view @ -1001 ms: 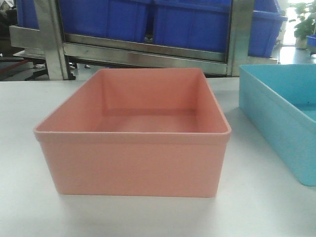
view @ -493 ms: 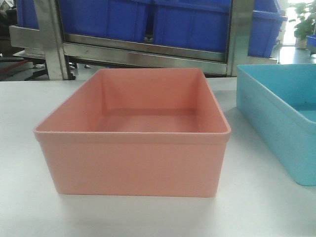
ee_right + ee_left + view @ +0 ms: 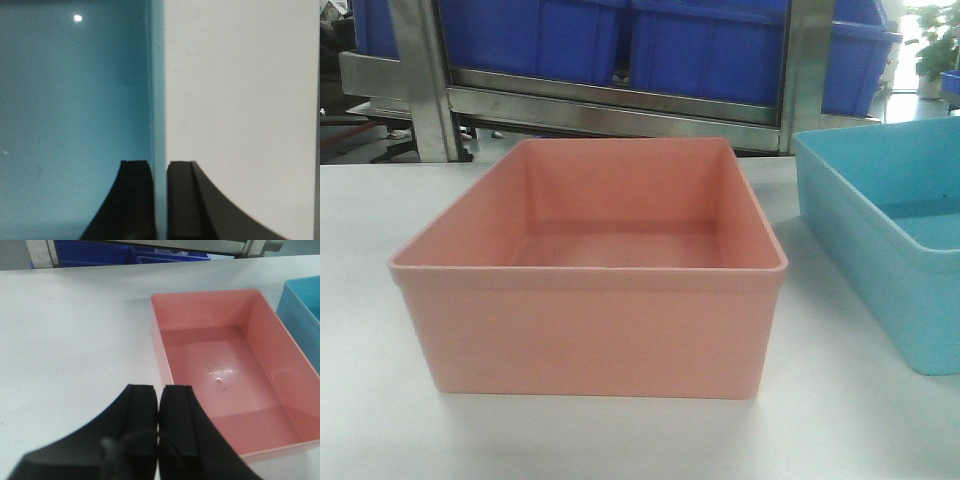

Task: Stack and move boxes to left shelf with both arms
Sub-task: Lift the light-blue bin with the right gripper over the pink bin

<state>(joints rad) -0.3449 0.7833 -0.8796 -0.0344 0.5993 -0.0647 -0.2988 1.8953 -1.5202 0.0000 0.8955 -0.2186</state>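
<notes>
My left gripper is closed on nothing, fingers pressed together at the bottom centre of the left wrist view, over the white table, just left of the pink bin. My right gripper clamps the side wall of the blue bin, one finger inside, one outside. In the front view the pink bin stands in the centre, the blue bin at the right edge, the steel shelf behind at the top.

Front view: sky-blue bin cut off by right edge. Left wrist view: left gripper base blurred, cut off by bottom edge.
</notes>
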